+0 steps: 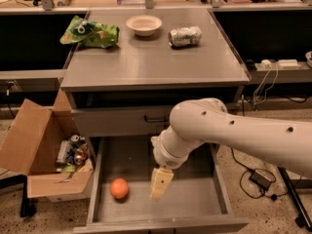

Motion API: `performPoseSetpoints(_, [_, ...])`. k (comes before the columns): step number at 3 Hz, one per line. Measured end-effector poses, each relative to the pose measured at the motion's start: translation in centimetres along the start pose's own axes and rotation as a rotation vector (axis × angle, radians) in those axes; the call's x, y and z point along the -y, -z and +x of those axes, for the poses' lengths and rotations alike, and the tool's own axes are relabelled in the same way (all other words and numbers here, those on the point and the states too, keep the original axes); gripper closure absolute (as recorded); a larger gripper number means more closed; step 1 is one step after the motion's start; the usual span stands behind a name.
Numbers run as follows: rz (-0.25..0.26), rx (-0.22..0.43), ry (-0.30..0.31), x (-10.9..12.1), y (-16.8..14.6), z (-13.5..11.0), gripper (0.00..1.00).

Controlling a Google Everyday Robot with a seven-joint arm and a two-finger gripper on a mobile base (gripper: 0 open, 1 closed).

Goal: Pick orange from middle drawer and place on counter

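The orange lies on the floor of the open middle drawer, near its left wall. My gripper hangs from the white arm over the drawer's middle, pointing down, to the right of the orange and apart from it. It holds nothing that I can see. The counter is the gray cabinet top above.
On the counter lie a green chip bag, a cream bowl and a crushed can. The shallower drawer with a dark handle is shut above. An open cardboard box with cans stands left of the drawer. Cables lie on the floor at right.
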State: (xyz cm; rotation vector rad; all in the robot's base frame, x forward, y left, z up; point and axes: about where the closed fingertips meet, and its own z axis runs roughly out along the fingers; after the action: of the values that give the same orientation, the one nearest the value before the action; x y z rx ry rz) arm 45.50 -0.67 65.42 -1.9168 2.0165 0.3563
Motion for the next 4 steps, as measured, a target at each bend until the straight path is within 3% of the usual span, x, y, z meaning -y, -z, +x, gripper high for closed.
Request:
performPoseSetpoints(1, [0.000,0.000,0.000,0.0,0.0,0.0,0.00])
performPoseSetpoints(2, [-0.022,-0.017,0.010,-0.3,-2.1,0.3,0.00])
performPoseSetpoints(3, [-0.059,-0.028,0.015,-1.6,-7.7,0.8,0.00])
performPoseSetpoints(4, [-0.033,0.016,0.024,-1.3,-13.7,0.5,0.00])
